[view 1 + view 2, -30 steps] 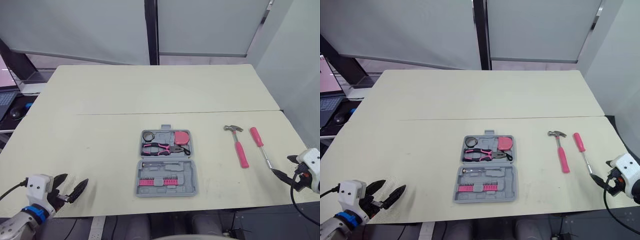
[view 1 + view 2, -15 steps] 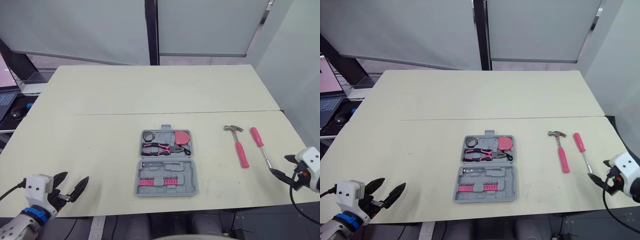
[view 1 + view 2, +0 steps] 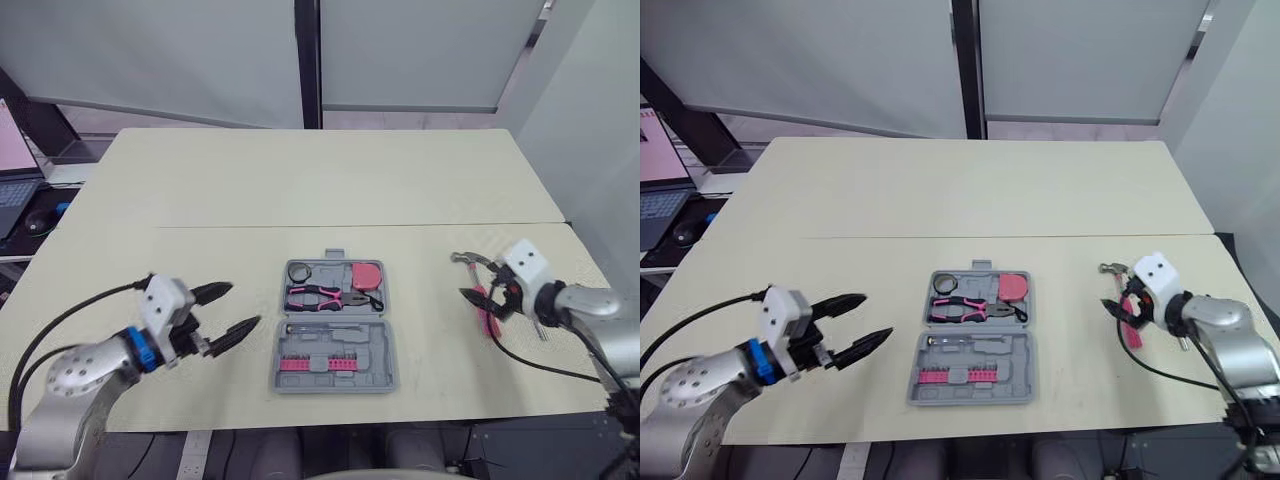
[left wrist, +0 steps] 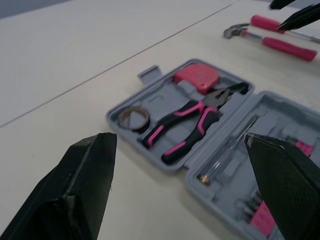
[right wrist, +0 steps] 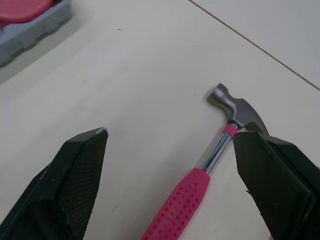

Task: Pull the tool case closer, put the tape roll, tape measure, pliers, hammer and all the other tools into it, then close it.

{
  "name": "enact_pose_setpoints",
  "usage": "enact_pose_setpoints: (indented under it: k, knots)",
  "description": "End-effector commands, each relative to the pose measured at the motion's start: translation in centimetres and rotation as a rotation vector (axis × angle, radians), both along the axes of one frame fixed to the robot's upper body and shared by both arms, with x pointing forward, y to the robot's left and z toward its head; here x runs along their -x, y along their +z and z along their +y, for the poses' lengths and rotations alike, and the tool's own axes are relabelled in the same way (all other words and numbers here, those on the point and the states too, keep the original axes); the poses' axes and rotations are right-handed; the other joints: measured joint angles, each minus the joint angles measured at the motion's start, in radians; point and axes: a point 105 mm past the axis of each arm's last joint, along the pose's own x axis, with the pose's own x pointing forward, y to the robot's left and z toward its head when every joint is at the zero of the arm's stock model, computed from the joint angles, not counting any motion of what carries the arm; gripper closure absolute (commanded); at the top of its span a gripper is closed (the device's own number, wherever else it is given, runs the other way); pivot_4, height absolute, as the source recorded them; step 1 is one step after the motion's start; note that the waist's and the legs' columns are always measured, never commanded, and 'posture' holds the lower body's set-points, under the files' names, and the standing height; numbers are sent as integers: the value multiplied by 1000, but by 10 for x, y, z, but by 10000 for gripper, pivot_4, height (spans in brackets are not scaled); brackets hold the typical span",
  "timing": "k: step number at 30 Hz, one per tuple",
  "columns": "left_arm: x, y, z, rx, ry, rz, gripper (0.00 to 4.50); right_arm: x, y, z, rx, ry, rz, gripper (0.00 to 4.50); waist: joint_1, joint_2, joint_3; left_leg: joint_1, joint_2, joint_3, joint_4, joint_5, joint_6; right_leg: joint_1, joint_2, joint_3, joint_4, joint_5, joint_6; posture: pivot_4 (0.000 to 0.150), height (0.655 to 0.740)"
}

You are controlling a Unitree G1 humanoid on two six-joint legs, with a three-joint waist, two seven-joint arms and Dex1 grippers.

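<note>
An open grey case (image 3: 365,352) lies mid-surface (image 3: 300,180). The hammer (image 5: 220,145) lies well to the right of the case, its handle running toward the robot. The right tool (image 3: 480,285) hovers over the hammer, spread wide and empty. The left tool (image 3: 243,305) is left of the case, also open and empty.

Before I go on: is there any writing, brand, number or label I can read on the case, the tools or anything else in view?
None can be read in any view.
Tool case: plain grey, no label seen.
Tape measure: pink face, no legible print.
Hammer: a dotted grip on the handle, no lettering.
Laptop screen beside the table: too small to read.
</note>
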Motion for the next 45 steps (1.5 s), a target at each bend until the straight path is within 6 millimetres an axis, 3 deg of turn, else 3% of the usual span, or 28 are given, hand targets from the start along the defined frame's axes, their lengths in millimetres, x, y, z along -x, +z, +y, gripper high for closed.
enact_pose_setpoints:
  k: [1,6,14,17,21,28,32,45]
  knots:
    - [6,16,-27,8,-150,-22,423,-17,1,-15,35,-150,-19,0,0,0,0,0,0,0,0,0,0,0,0,0,0,0,0,1500,7400]
    - [10,33,-49,26,-274,-48,423,-31,-12,-11,-1,-214,-8,0,-1,0,0,0,0,0,-1,0,0,-1,1,0,0,0,0,1500,7400]
    - [4,38,-59,26,-298,-80,423,-44,-32,-12,-52,-302,30,0,-2,1,0,0,0,0,0,0,0,-1,1,0,0,0,0,1500,7400]
    - [3,37,-61,25,-299,-80,0,-46,-33,-9,-66,-298,31,6572,-2,1,0,0,0,0,0,0,0,-1,1,0,0,0,0,1500,7400]
    - [2,35,-62,26,-288,-79,0,-47,-37,-7,-90,-311,41,19803,-2,1,0,0,0,0,0,0,0,0,1,0,0,0,0,1500,7400]
    - [2,32,-58,7,-280,-70,0,-44,-40,-9,-123,-331,57,33983,-2,1,0,0,0,0,0,0,0,0,1,0,0,1,0,1500,7400]
    - [3,28,-54,-8,-272,-58,0,-35,-34,0,-134,-269,61,40143,-1,1,0,0,0,-1,-1,0,0,-1,1,0,0,0,0,1500,7400]
    - [25,6,-40,-106,-301,13,0,33,-34,28,-195,-283,93,40415,-2,2,1,-1,1,-1,-1,0,0,-2,1,0,0,-1,-1,1500,7400]
